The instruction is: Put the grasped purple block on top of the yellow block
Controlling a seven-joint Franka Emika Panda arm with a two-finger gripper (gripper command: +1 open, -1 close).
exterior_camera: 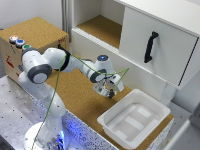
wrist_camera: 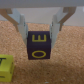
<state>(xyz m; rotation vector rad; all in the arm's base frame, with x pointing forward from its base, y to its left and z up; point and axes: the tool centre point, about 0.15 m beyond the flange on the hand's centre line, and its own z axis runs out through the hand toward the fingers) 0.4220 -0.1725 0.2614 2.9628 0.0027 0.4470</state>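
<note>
Purple block [wrist_camera: 38,45] pinched in the claw [wrist_camera: 39,36] could clip the yellow block [wrist_camera: 5,66] beside it if carried across too low.

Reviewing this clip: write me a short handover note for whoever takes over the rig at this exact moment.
Gripper: jaws shut on the purple block, held clear of the cork surface.
Yellow block: on the cork, beside and lower than the purple block, partly cut off in the wrist view; not discernible in the exterior view.
White tray: near the arm, not involved.
Done: purple block grasped.
Left: shift over the yellow block, lower, release on top.
</note>
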